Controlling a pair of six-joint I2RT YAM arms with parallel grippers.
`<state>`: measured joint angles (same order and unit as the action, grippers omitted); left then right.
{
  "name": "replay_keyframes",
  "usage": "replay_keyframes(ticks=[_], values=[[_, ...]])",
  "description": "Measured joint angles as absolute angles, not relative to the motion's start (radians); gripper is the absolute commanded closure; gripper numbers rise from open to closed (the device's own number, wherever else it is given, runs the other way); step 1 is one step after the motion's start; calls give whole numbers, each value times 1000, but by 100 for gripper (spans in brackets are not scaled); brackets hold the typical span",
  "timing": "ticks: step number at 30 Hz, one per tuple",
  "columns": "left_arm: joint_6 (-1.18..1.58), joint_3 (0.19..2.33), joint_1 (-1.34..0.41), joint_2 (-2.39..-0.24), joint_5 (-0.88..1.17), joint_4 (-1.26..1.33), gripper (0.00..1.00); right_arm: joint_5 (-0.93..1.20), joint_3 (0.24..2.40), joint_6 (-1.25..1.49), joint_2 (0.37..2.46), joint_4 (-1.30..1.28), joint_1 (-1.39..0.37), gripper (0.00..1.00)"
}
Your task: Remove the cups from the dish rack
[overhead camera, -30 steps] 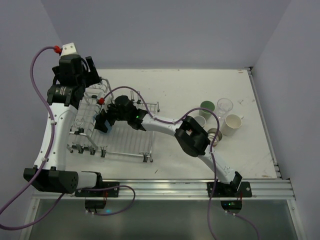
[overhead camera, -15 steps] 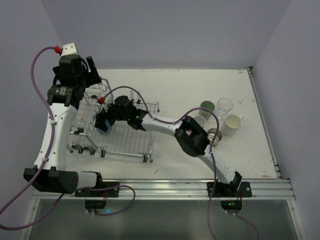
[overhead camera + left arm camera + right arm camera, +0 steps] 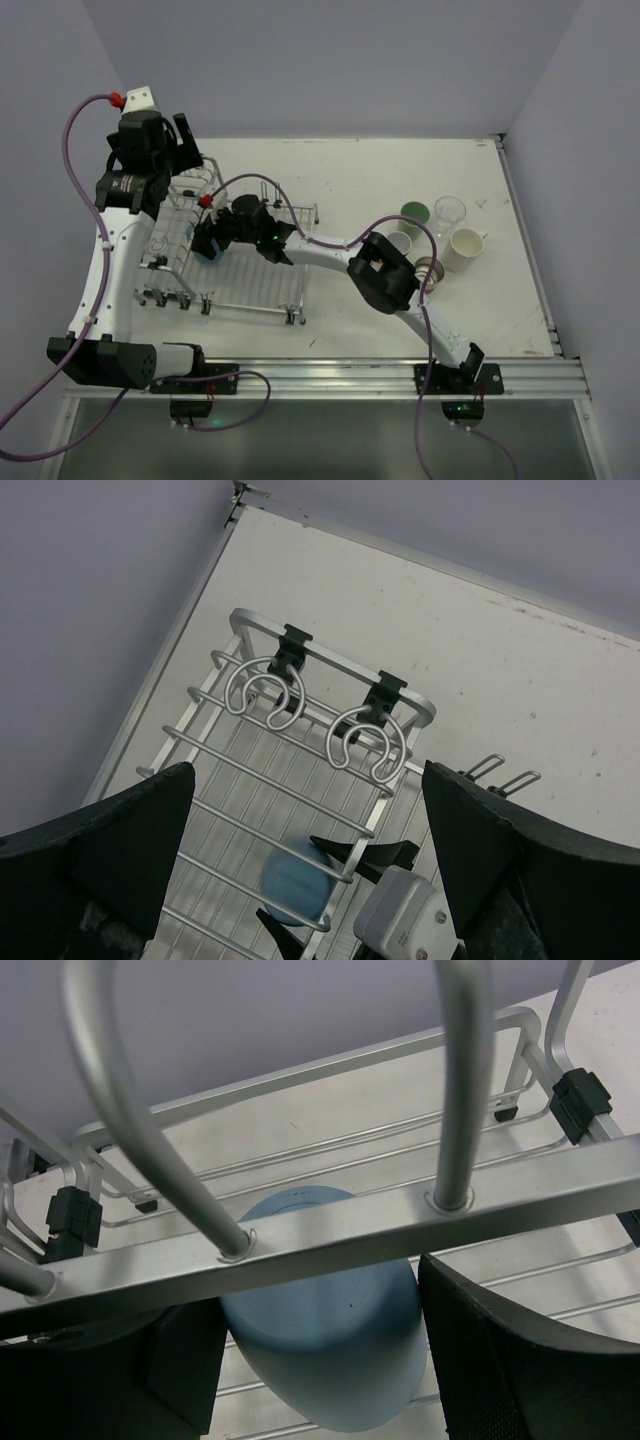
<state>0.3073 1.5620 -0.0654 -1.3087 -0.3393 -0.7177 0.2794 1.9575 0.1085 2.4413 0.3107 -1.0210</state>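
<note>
Right pincer [image 3: 208,243] clasps the blue cup [image 3: 320,1350] low inside the rack [image 3: 255,292], near its left end. Left pincer [image 3: 186,142] hangs spread wide above the rack's far corner, holding nothing. Other cups [image 3: 465,248] stand grouped on the desk [image 3: 350,170], right side.

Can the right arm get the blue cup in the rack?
Probably yes. The right gripper sits inside the dish rack with a finger on each side of the blue cup. A rack bar crosses the wrist view, but nothing shows between fingers and cup.
</note>
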Motion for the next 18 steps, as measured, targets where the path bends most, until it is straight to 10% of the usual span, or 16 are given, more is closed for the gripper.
replay_keyframes(ticks=[18], values=[[308, 1551, -65, -1307, -316, -711, 0, 207, 1684, 112, 2321, 527, -1028, 63]])
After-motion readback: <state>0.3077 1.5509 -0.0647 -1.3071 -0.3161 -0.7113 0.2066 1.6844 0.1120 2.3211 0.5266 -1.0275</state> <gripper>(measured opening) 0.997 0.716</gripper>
